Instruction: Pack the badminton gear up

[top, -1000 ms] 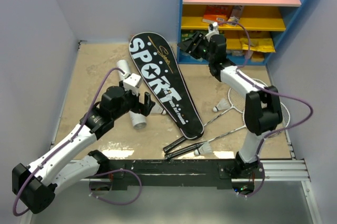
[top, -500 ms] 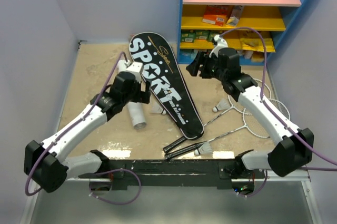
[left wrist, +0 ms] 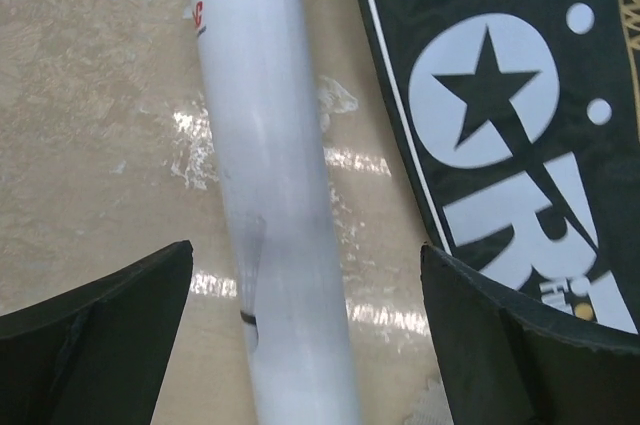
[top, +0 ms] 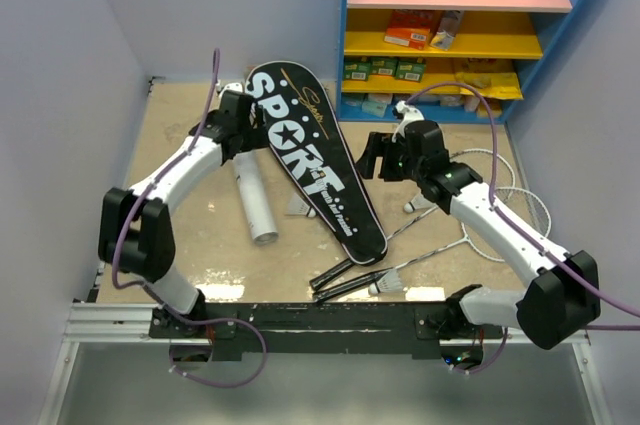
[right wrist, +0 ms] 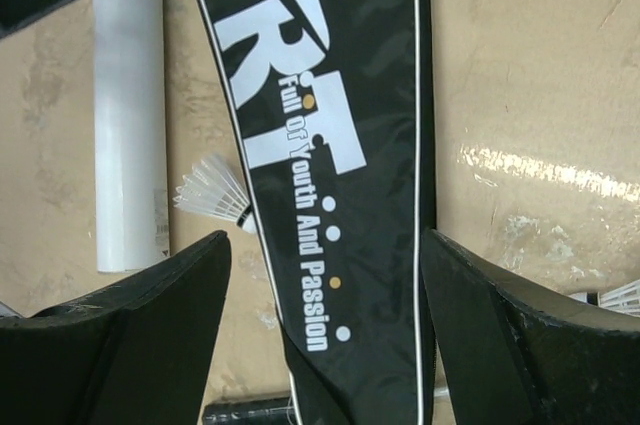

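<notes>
Top: nothing packed yet. Left gripper (top: pixel 238 125) hovers over the tube's (top: pixel 252 195) far end, right gripper (top: pixel 385 155) sits just right of the bag (top: pixel 312 160). Rackets (top: pixel 333 274) lie right of the bag, seen best here.
Left wrist: jaws wide, empty, tube between them, untouched. Likely step: grab tube. That needs a descent, then closing.
Right wrist: jaws wide, empty, framing the bag. Shuttlecock (right wrist: pixel 213 192) just beside its edge.

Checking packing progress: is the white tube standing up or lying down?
Lying flat: the tube stretches lengthwise along the table beside the bag.
</notes>
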Tool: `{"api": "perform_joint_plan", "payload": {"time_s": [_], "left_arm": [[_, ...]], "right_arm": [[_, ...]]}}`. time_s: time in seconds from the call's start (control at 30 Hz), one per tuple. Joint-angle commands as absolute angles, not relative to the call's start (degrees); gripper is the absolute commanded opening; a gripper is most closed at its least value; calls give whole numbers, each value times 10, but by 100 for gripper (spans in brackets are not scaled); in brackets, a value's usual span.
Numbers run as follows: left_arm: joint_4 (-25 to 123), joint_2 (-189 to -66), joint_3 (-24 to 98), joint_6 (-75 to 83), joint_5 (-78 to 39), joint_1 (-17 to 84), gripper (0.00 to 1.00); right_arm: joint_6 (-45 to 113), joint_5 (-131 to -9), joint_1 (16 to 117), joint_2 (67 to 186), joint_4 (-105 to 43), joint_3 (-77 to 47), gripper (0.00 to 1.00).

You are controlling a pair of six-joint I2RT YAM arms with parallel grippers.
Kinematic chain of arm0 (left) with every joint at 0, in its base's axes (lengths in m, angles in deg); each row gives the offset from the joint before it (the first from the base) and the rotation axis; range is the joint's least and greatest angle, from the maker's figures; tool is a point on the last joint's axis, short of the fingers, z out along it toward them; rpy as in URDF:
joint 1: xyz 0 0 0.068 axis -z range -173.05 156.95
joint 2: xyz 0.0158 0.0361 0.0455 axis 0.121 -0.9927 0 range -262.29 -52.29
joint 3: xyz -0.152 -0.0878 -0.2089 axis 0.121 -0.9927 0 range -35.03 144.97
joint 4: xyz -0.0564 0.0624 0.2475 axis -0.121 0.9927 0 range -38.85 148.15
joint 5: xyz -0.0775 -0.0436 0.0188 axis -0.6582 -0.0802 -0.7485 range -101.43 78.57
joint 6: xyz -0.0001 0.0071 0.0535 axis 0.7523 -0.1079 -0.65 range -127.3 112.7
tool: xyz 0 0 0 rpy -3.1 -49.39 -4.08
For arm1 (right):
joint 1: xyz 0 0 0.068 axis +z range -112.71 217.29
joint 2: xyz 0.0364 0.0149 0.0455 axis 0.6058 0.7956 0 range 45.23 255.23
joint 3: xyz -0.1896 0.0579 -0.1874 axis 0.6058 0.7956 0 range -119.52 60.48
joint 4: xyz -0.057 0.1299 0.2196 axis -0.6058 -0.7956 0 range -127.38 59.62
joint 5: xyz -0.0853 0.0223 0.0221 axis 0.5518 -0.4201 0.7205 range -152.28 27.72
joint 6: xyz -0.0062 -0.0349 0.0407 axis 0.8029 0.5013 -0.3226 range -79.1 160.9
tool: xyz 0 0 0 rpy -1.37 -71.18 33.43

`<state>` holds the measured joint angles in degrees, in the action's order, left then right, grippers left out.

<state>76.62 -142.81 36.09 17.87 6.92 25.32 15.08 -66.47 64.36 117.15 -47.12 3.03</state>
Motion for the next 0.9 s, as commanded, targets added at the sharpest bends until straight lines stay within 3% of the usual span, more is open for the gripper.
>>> {"api": "perform_joint_plan", "payload": {"time_s": [0.0,0.33,0.87], "left_arm": [[779,-1518,451,244,114,224,100],[788,-1647,555,279,130,184,99],[772,-1764,607,213,122,178,99]], "right_arm": [[160,-674,647,1163,-456,40,79],[163,-678,648,1143,-456,77,79],[146,-675,651,1140,-445,101,78]]}}
